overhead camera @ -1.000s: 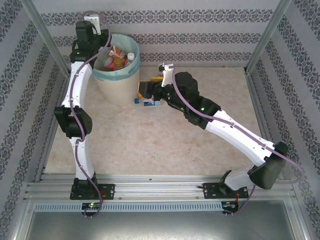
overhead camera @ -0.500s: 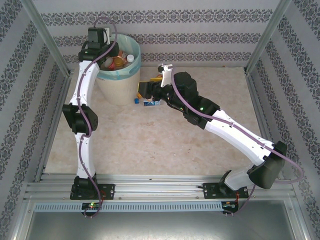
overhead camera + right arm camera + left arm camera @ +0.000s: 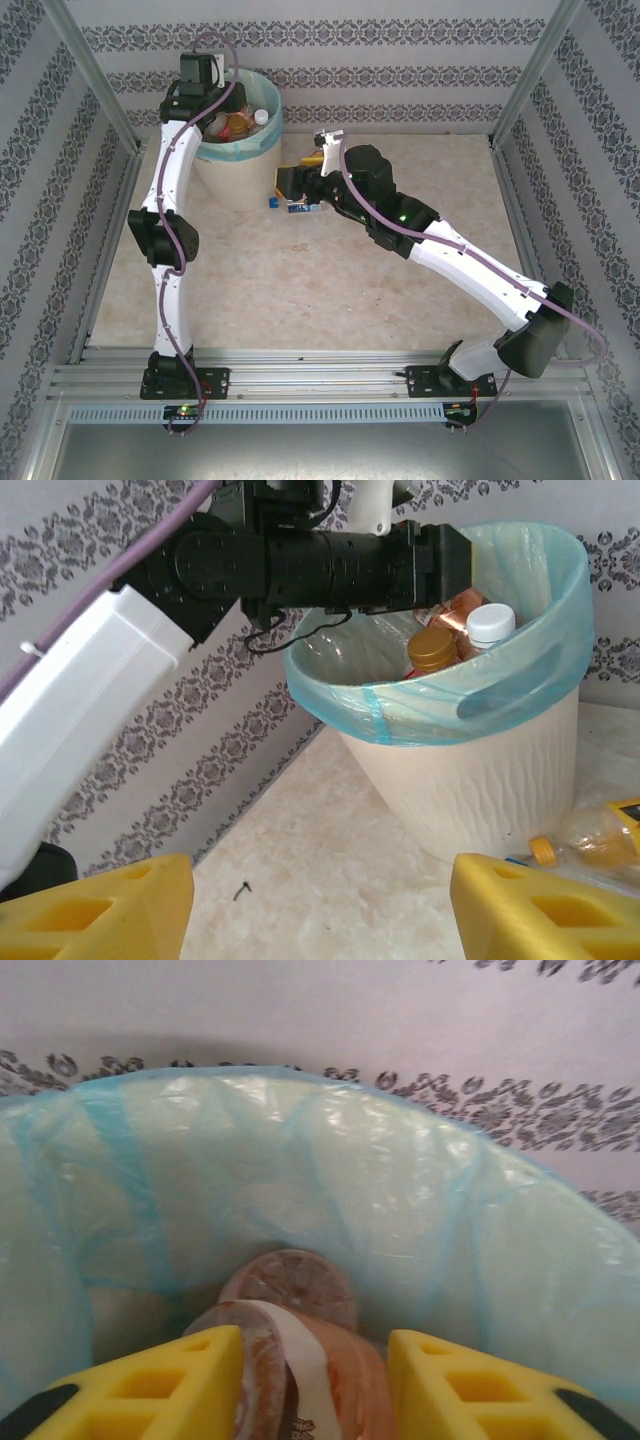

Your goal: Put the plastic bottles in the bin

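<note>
Having swung rightward, our left gripper (image 3: 312, 1345) is hanging over the round cream teal-lined bin (image 3: 238, 175), straddling a brown plastic bottle (image 3: 300, 1290); we are unable to tell whether it is gripping. Our right gripper (image 3: 320, 910) is gaping empty near a half-cropped clear orange-capped bottle (image 3: 588, 845).

Round cream-white wastebasket (image 3: 232, 178) lined with a pale teal bag, part-filled with plastic bottles (image 3: 238, 122).
It stands upright at the far left of the surface (image 3: 300, 290). A gold-capped bottle (image 3: 433, 650) and a white-capped bottle (image 3: 490, 626) poke above its rim. A brownish bottle with a pale label band (image 3: 300, 1350) shows end-on over the bag's inside. Near its base, a clear orange-capped bottle (image 3: 585, 845) lies on its side.
</note>
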### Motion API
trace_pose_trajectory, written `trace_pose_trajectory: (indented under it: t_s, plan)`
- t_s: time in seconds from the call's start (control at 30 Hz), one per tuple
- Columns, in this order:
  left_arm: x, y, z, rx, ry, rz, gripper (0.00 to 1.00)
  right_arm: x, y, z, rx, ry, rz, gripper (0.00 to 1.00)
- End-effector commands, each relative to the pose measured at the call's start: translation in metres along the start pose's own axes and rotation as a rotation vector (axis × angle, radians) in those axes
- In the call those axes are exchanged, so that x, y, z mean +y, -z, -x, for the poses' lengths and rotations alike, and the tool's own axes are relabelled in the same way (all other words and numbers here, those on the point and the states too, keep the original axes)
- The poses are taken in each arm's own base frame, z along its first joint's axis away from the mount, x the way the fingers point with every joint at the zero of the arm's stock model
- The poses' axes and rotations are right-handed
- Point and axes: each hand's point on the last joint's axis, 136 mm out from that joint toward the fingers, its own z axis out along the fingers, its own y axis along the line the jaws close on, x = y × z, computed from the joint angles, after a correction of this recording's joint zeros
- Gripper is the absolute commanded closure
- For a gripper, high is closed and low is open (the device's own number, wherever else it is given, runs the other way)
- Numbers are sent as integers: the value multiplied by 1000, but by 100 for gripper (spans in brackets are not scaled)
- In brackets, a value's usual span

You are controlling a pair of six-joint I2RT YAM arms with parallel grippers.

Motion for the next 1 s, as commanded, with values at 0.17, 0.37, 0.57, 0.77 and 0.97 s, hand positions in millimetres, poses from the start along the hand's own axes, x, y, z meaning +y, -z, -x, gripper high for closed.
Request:
trace_pose_trajectory:
  t_s: [0.17,0.37,0.57,0.77,0.97]
  plan:
    - [-56,150,84,-224,-35,-132,53,-40,-3,-19,153,183,76,25]
    - [-63,201,55,-261,-35,-169,45,-85,-15,-35,210,176,52,23]
    - [-82,235,-10,-244,-49,-271,41,-101,-32,-65,303,359,96,20]
    - [-122,262,-101,-278,-116,-448,32,-108,-47,-117,417,546,246,16]
    - [-136,252,-199,-158,-75,-528,29,-139,-67,-154,531,587,277,14]
